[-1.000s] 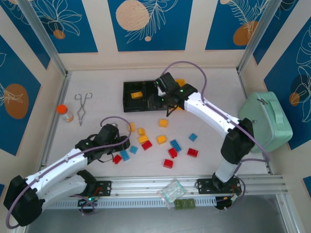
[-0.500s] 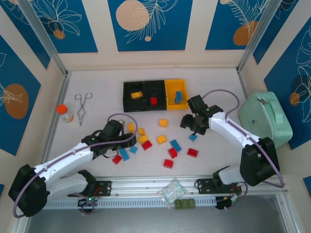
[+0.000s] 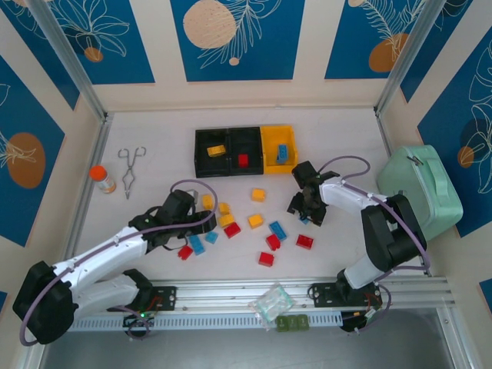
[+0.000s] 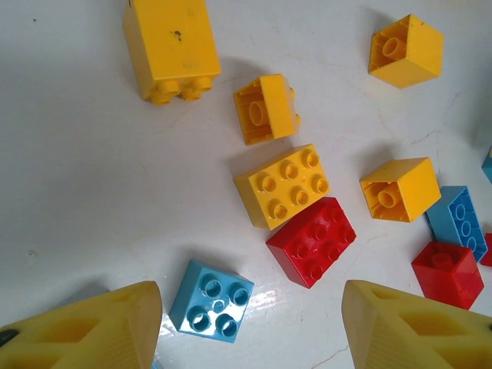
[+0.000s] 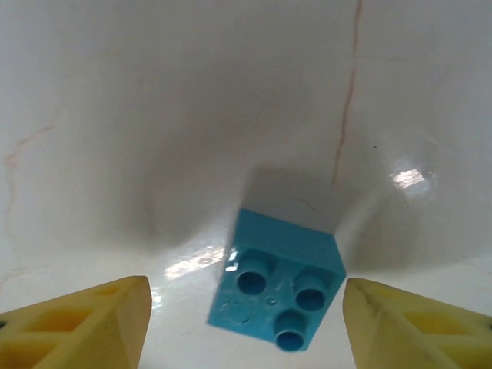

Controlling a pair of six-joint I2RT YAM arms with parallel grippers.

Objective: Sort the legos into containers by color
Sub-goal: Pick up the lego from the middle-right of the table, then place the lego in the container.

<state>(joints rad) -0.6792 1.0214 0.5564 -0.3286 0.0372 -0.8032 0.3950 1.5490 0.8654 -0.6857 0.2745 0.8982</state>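
Blue-seeking, hovering the right gripper (image 5: 246,323), jaws parted and empty, astride a blue brick (image 5: 280,261), lining up a pinch for the yellow bin (image 3: 267,154) holding blue.

I am reading no text, label, brand, number or sign in any view. The small red, blue and yellow-orange plastic bricks (image 4: 284,187) are showing plain studs under my left wrist camera, with no lettering I can make out. The small orange-capped bottle (image 3: 102,179) standing at the left of the white tabletop (image 3: 346,138) is too small in the top view for any label to be read.
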